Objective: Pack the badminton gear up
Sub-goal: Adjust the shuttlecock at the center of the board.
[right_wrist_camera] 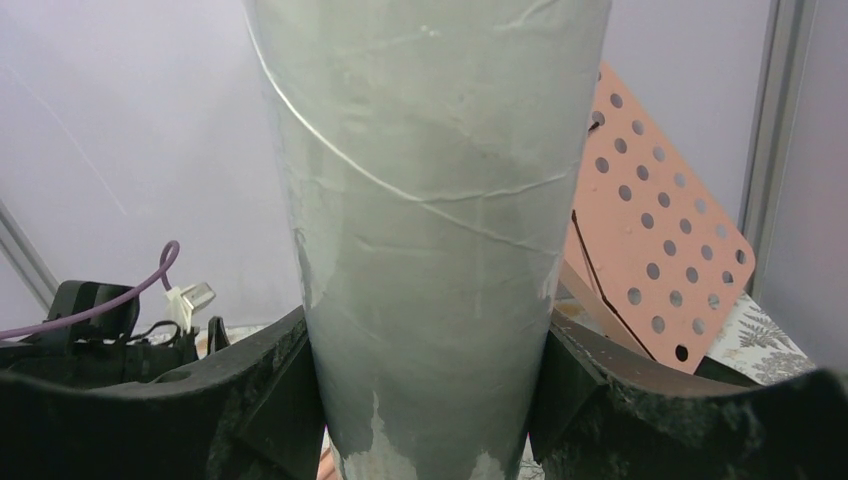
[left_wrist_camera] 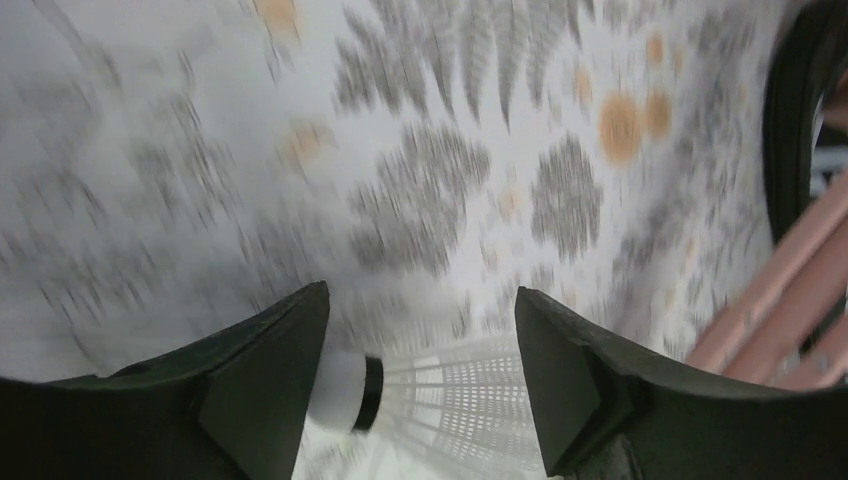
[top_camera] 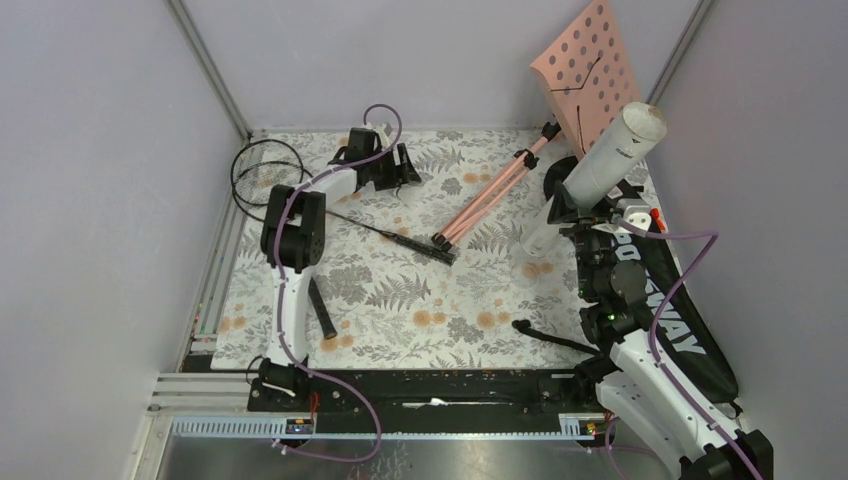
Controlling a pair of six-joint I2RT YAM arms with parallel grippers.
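Note:
My left gripper (top_camera: 403, 166) is toward the back of the mat. In the left wrist view it (left_wrist_camera: 420, 292) is shut on a white shuttlecock (left_wrist_camera: 450, 400), held lengthwise with its cork against the left finger. My right gripper (top_camera: 568, 203) is shut on the long white tube (top_camera: 615, 150) and holds it tilted up, open end to the far right. The tube (right_wrist_camera: 430, 150) fills the right wrist view between the jaws (right_wrist_camera: 425, 320). A black racket (top_camera: 268, 177) lies at the far left, its shaft running toward the middle. The black CROSSWAY bag (top_camera: 690, 335) lies along the right edge.
The pink perforated music stand (top_camera: 590, 65) leans at the back right, its tripod legs (top_camera: 490, 195) lying across the mat and showing in the left wrist view (left_wrist_camera: 780, 300). A black handle (top_camera: 322, 312) lies by the left arm. A black strap (top_camera: 550, 335) lies near the bag.

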